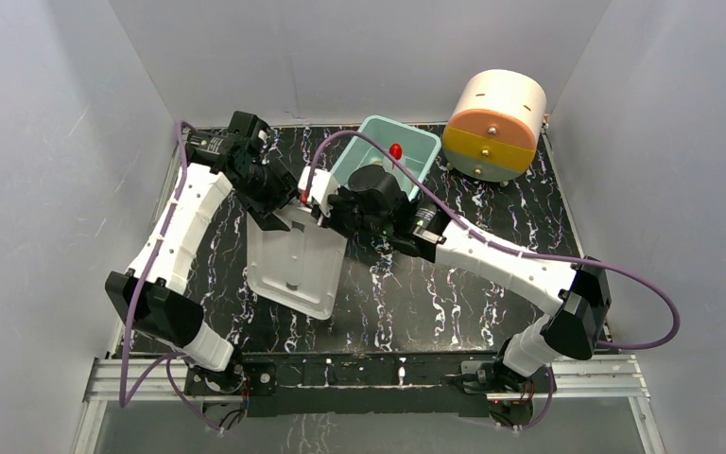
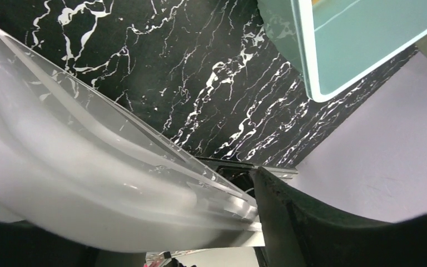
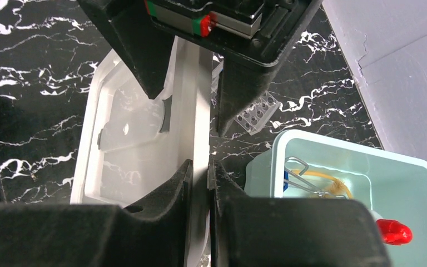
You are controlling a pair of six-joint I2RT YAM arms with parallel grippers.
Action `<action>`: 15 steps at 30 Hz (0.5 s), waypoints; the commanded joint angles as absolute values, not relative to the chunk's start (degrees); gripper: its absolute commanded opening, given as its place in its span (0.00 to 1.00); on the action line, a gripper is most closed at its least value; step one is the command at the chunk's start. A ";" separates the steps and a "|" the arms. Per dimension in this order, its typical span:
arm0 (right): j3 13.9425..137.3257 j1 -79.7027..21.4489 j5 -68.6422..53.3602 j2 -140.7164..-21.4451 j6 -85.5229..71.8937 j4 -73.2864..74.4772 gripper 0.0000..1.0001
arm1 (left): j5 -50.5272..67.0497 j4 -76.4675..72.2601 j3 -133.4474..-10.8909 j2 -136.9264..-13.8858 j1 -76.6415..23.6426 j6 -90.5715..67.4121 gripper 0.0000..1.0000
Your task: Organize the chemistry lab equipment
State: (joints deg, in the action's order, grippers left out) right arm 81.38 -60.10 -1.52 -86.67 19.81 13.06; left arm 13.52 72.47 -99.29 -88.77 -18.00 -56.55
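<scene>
There were two arms, the left arm (image 1: 178,232) and the right arm (image 1: 506,260). Two containers were in view: one clear plastic tub (image 1: 293,270) held up by the right arm at near left and one pale green bin (image 1: 427,144) on the table farther right. One round drum (image 1: 494,123) stood at far right. Also visible were one grey tube rack (image 3: 257,114), one red nozzle (image 3: 393,231), one metal tongs (image 3: 296,171) and one tan rubber tubing (image 3: 325,183).

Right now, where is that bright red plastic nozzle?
In the top view, the bright red nozzle sits inside the mint-green plastic bin at the back, behind the clear plastic tray and left of the round beige drum.
</scene>
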 commanded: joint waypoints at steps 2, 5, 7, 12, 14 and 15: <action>84.87 -61.43 -1.37 -85.36 23.64 9.75 0.12 | 14.74 73.74 -99.11 -89.50 -17.66 -53.97 0.50; 85.58 -61.47 -0.81 -85.81 23.66 10.65 0.18 | 14.77 73.70 -99.02 -89.92 -17.66 -53.30 0.31; 86.21 -61.48 -0.73 -86.13 23.29 11.69 0.26 | 14.60 73.58 -98.84 -89.83 -17.67 -53.06 0.23; 88.76 -61.52 -2.73 -87.55 20.52 16.27 0.49 | 14.23 73.48 -97.95 -89.25 -17.66 -52.97 0.09; 90.18 -61.47 -4.11 -87.98 19.33 18.40 0.59 | 14.16 73.75 -97.81 -88.74 -17.66 -53.05 0.09; 90.92 -61.49 -4.62 -87.99 18.57 19.00 0.61 | 14.10 73.88 -97.74 -88.43 -17.67 -53.07 0.08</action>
